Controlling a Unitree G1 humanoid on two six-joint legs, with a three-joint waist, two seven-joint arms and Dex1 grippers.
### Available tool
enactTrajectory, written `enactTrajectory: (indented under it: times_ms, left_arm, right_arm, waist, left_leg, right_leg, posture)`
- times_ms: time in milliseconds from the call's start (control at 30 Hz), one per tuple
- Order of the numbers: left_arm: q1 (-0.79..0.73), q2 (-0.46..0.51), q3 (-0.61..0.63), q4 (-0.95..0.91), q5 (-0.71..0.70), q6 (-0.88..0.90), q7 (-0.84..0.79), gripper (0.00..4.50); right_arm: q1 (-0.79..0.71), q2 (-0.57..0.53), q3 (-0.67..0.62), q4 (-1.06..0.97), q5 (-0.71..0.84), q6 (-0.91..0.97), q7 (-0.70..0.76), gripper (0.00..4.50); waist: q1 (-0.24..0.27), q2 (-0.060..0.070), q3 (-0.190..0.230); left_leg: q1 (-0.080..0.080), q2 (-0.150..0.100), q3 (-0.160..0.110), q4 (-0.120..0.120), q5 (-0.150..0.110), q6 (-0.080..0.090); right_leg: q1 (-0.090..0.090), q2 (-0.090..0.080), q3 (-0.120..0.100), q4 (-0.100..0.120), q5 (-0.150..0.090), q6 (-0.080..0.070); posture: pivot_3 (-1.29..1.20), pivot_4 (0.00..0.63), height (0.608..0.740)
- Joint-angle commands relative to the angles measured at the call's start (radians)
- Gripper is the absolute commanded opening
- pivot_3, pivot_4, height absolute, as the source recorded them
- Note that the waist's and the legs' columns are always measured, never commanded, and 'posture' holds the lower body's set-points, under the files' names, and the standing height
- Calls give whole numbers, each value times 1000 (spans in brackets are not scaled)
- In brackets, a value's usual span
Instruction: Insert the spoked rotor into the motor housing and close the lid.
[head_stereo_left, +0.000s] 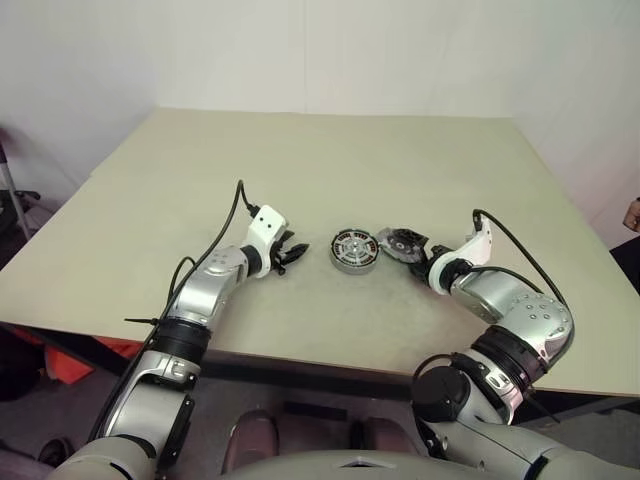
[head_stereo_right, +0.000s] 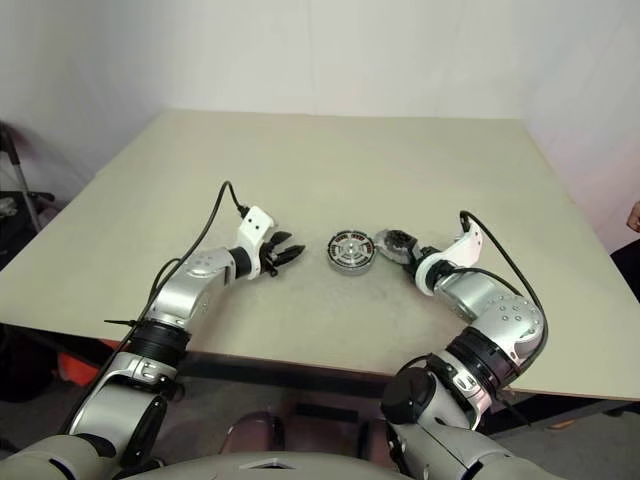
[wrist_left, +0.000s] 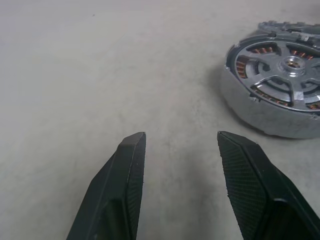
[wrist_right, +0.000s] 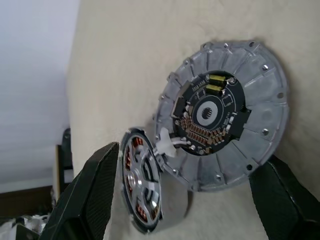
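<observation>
**Rotor seated in the housing, lid between the right gripper's fingers**

One motor housing (head_stereo_left: 354, 251), one spoked rotor (wrist_left: 290, 75) and one lid (wrist_right: 225, 125) are on the bench (head_stereo_left: 330, 160), all near the middle of the head views. The housing sits flat on the bench. The rotor lies inside it, silvery spokes and hub facing up, with copper coils showing through the gaps between the spokes.

The lid is just to the right of the housing in the left eye view, tilted with its edge right beside the housing rim. Its dark centre with small electronic parts and the ribbed grey rim face the right wrist camera. It does not cover the housing.

The right gripper (head_stereo_left: 412, 249) has its fingers spread wide, one on either side of the lid; whether they press on its rim cannot be told. The left gripper (head_stereo_left: 293, 252) sits left of the housing in the head view, fingers apart and empty, its tips near the housing but not touching it.

A person's hand (head_stereo_left: 632, 214) shows at the right edge of the frame, well away from the parts.
</observation>
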Motion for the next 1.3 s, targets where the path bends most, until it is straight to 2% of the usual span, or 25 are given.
enactTrajectory:
  times_ms: [33, 400, 767, 1300]
  left_arm:
    - [-10, 9, 13, -40, -1, -3, 1, 2428]
    - [-13, 20, 14, -47, -1, -3, -2, 2428]
    - [-7, 19, 10, -54, -1, 1, -2, 2428]
    - [-49, 39, 39, 3, 1, -17, 5, 2428]
  right_arm:
    - [-2, -2, 68, 56, 18, -90, 46, 4477]
    - [7, -60, 195, 172, 41, -272, 113, 4477]
    - [25, -69, 340, 35, 199, -232, 216, 4477]
    - [85, -161, 515, -27, 189, -258, 240, 4477]
  waist:
    - [0, 0, 0]
    - [2, 0, 0]
    - [2, 0, 0]
    - [2, 0, 0]
  left_leg:
    - [0, 0, 0, 0, 0, 0]
    - [-1, 0, 0, 0, 0, 0]
    - [-5, 0, 0, 0, 0, 1]
    - [-7, 0, 0, 1, -1, 1]
  right_leg:
    - [0, 0, 0, 0, 0, 0]
    - [0, 0, 0, 0, 0, -1]
    - [-2, 0, -1, -1, 4, -6]
    - [-4, 0, -1, -1, 3, -6]
  posture:
    - [0, 0, 740]
    - [0, 0, 740]
    - [0, 0, 740]
    - [0, 0, 740]
